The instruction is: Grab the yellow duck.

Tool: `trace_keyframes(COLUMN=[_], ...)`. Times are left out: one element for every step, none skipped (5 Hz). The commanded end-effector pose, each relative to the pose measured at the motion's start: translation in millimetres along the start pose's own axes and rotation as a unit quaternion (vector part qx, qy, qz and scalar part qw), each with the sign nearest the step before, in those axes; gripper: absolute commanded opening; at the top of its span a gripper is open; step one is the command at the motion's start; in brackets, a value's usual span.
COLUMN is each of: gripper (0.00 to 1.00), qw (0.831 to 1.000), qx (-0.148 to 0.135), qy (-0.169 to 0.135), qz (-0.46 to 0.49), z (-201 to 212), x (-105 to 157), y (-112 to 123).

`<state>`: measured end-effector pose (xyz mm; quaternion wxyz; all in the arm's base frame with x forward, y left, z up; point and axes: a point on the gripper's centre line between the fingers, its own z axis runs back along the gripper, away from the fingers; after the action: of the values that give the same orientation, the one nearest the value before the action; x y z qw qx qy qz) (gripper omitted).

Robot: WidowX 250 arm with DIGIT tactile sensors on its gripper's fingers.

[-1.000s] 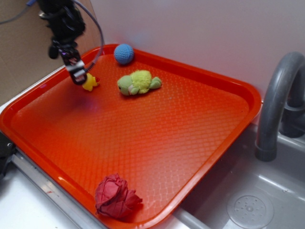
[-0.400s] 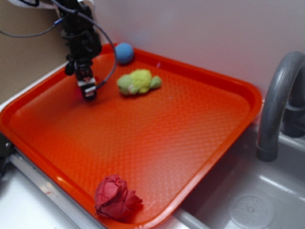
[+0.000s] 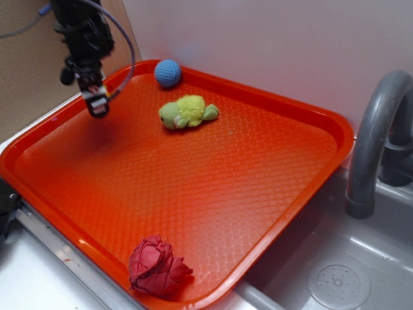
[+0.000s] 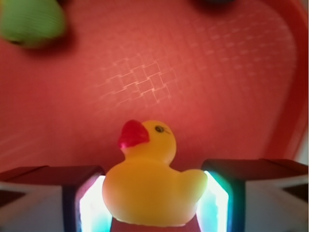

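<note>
We have lifted up from the tray (image 3: pixel 271 106) since a moment ago. Our jaws are squeezed on the yellow duck (image 4: pixel 149 186), up near the tray's 10 o'clock corner. We think the grab worked.

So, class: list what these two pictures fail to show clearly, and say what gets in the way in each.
- Exterior view: the yellow duck can barely be seen; it is mostly hidden at the hand.
- Wrist view: the jaws are partly cut off by the bottom edge.
- Wrist view: the green plush toy is blurred and cropped by the corner.
</note>
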<state>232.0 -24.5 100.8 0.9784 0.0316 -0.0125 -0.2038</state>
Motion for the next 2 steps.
trace_keyframes(gripper=[0.00,0.00], qw=[0.997,0.996], qx=[-0.036,-0.049], qy=[-0.069,-0.071], qz=[0.030,0.016], z=[115.5,156.7], x=[4.8,-34.9], y=[-31.9,-51.7])
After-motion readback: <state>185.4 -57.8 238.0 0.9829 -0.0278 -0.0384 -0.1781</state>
